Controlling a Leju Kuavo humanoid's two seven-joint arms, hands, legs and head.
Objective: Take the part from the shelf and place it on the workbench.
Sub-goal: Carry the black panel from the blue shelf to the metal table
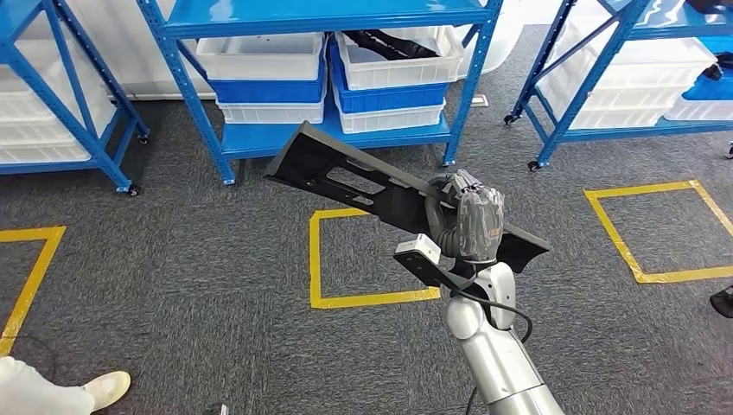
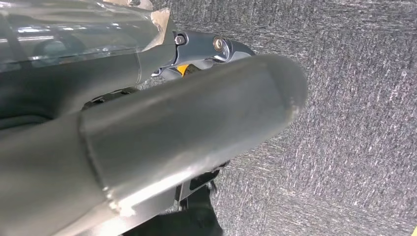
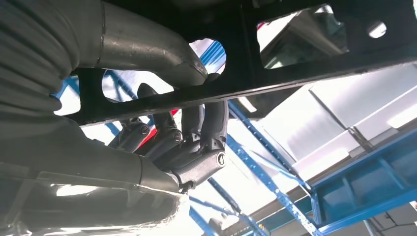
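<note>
Carpet (image 1: 173,285), dark grey and speckled, covers the whole floor, marked with yellow tape squares (image 1: 377,298). Blue racks (image 1: 333,134) stand along the far side, their low levels loaded with white and blue bins (image 1: 270,86); one white bin holds dark pieces. At the lower left corner a person's white shoe (image 1: 105,386) rests on the carpet.

Out in front of the middle rack, clear of it and above the floor, the part (image 1: 346,177) hangs in the air: a long black plastic panel with cut-out openings. Its long axis runs on a slant, the broad end raised toward the racks and to the left, the narrow end dropping toward the right, past the wrist.

The right hand (image 1: 467,220) grips the part near that narrow end; in the right wrist view its thumb lies on one face and the dark fingers (image 3: 196,132) curl around the edge onto the other.

The left hand (image 2: 196,73) shows over the carpet with nothing seen in it; whether its fingers are spread or curled, I cannot tell.
</note>
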